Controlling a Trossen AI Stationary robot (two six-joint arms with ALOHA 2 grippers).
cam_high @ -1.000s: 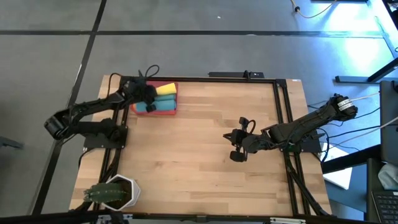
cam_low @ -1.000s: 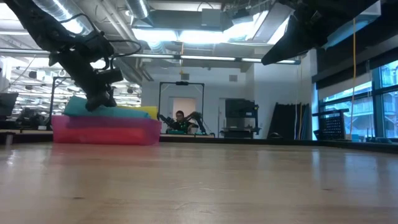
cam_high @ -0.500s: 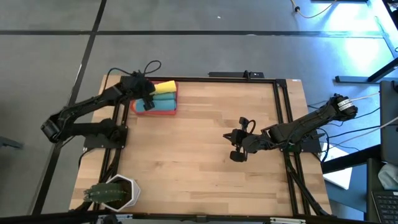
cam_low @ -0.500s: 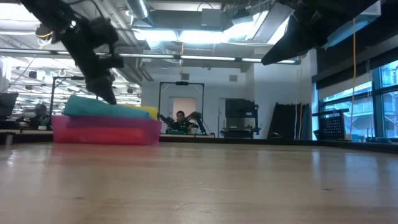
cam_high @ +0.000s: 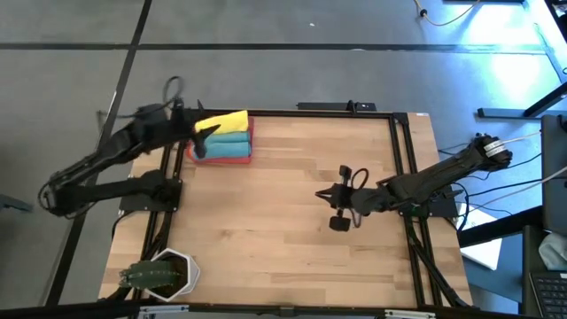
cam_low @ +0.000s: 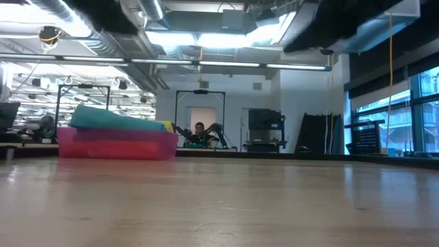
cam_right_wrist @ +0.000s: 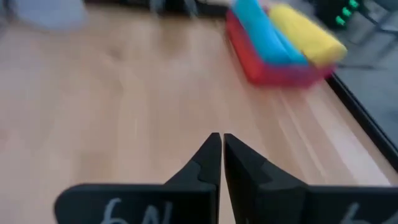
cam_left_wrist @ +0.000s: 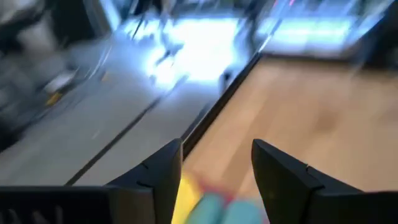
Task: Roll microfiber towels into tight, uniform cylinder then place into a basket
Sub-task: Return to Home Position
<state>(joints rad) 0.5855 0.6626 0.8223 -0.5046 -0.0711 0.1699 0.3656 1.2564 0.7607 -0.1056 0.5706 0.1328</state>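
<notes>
- Homing both arms looks like the step in hand. No loose cloth shows on the table, so the rolling work appears done.
- Left gripper: hangs over the end of the basket nearest its own arm. Its fingers are apart, with nothing between them. In the low view it is only a dark shape at the top, above the rolls.
- Basket: just beneath and slightly ahead of the left gripper. It is well apart from the right gripper, ahead of it across bare wood.
- Contents seen: yellow towel, rolled, along one long side. Teal towels, rolled, lie beside it and touch it. The rolls stand proud of the low wall.
- Green and orange cloths: none visible; cannot tell where they are.
- Right gripper: over mid-table, fingers pressed together, empty.
- To do well (judgement): the left gripper is already up clear of the rolls, so swing it back toward its base. A low sideways sweep could catch the yellow towel and loosen it or shift the basket.
- No need to close the left fingers over the basket; closing there risks pinching cloth.
- Pot with a plant: well away from the left gripper, near that arm's base. The elbow should not drop toward it.
</notes>
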